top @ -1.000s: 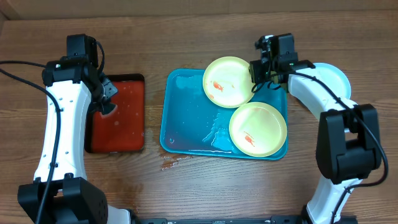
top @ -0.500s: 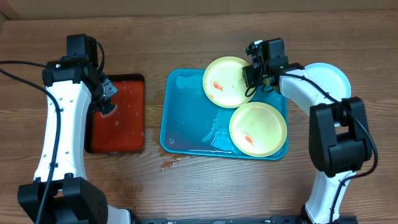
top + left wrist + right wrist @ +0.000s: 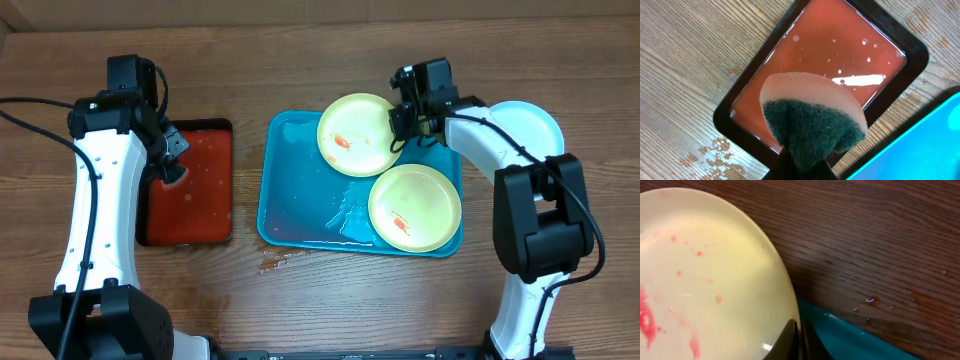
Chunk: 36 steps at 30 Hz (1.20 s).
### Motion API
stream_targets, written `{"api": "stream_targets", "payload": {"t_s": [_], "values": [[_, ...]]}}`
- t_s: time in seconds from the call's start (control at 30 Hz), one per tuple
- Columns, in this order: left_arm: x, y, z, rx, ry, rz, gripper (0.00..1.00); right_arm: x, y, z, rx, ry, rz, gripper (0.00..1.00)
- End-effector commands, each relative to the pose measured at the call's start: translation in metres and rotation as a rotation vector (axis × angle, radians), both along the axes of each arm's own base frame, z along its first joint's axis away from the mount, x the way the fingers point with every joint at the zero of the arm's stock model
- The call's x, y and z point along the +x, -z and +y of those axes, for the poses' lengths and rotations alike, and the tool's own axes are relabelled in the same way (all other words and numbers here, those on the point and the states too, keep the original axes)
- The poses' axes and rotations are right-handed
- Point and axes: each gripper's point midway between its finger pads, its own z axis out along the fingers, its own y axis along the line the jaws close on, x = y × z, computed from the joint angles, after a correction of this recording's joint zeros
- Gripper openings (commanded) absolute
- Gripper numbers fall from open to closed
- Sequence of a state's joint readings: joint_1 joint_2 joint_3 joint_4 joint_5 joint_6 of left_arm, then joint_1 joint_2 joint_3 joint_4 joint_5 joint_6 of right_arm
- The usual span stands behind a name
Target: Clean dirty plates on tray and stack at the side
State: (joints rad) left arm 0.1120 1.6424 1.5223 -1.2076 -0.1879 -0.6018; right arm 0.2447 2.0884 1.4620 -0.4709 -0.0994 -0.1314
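Two yellow-green plates with red smears lie on the turquoise tray (image 3: pixel 300 190): one at its far edge (image 3: pixel 355 135) and one at its near right corner (image 3: pixel 415 207). My right gripper (image 3: pixel 400 125) is shut on the right rim of the far plate. The right wrist view shows that plate (image 3: pixel 705 280) pinched between the jaws of the right gripper (image 3: pixel 800 337), above the tray's rim (image 3: pixel 855 335). A light blue plate (image 3: pixel 535 120) sits on the table to the right, partly hidden by the right arm. My left gripper (image 3: pixel 172 160) is shut on a green-and-white sponge (image 3: pixel 810 115), seen from its own wrist (image 3: pixel 802 162).
Under the left gripper lies a red tray with a black rim (image 3: pixel 190 185), wet inside (image 3: pixel 840 55). Water droplets and a reddish smear mark the table in front of the turquoise tray (image 3: pixel 280 262). The turquoise tray's floor is wet.
The right gripper has gone from open to shut on the far plate's rim. That plate has shifted a little to the left. The left arm has not moved.
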Motion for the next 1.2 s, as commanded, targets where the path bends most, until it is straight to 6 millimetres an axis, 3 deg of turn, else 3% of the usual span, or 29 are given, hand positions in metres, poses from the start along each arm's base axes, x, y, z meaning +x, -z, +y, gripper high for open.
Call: {"api": "stream_targets", "payload": {"t_s": [0.0, 0.23, 0.3, 0.5, 0.77, 1.17], "values": [[0.003, 0.006, -0.010, -0.040, 0.080, 0.010, 0.04, 0.002, -0.015, 0.019, -0.003, -0.030, -0.005, 0.04], [0.018, 0.003, -0.053, -0.238, 0.294, -0.061, 0.04, -0.033, -0.017, 0.066, 0.130, -0.033, 0.149, 0.04], [0.020, 0.001, -0.065, -0.281, 0.350, -0.074, 0.04, -0.046, -0.013, 0.071, 0.140, -0.015, 0.205, 0.04], [0.020, 0.001, -0.094, -0.304, 0.434, -0.070, 0.04, -0.072, 0.000, 0.069, 0.136, 0.075, 0.329, 0.04], [0.030, 0.010, -0.151, -0.315, 0.543, -0.102, 0.04, -0.086, 0.023, 0.064, 0.141, 0.134, 0.377, 0.04], [0.062, 0.065, -0.223, -0.408, 0.525, -0.118, 0.04, -0.087, 0.029, 0.067, 0.159, 0.145, 0.370, 0.04]]}}
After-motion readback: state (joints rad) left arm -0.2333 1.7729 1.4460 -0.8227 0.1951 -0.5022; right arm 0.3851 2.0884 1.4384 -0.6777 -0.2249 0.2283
